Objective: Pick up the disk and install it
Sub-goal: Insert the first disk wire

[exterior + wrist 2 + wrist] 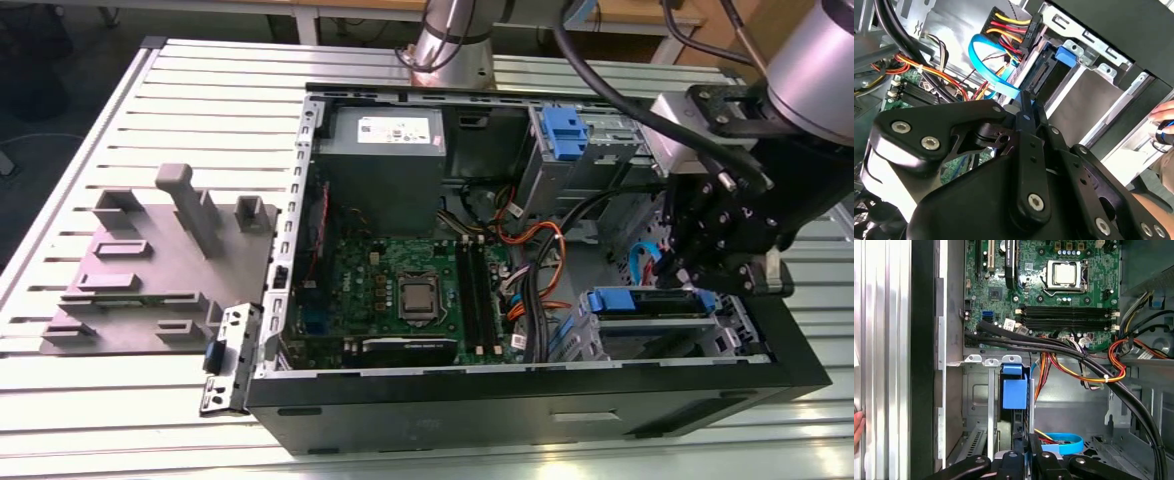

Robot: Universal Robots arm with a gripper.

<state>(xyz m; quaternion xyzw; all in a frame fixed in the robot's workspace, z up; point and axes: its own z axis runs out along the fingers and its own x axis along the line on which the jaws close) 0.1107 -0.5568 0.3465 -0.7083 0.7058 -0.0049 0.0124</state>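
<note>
Sitting in the drive cage (577,335) at the end of the computer case (534,405) toward the exterior view's right, the disk (647,302) showed you its blue rail with a strip of silver metal beside it. In the first wrist view its blue tab (1015,390) stood between two upright silver strips of the cage. Your gripper (1027,100) hung right over that spot, its tip just beside the end of the disk nearest the exterior view's right. Its fingers (1025,120) were drawn together with barely a slit between them, and you could not have told whether they pinched anything. A blue flat cable (1066,442) curled near the tip. Red, yellow and orange wires (1074,372) ran alongside thick black cables (1054,345) toward the motherboard (400,290). Farther along the case sat the grey power-supply box (380,150), with a bare blue bracket (561,135) in another bay near it. The case lay open on a slatted metal table (134,100), a grey fixture plate (134,285) beside it toward the exterior view's left. A person's hand (1164,117) showed beyond the case's black wall.
</note>
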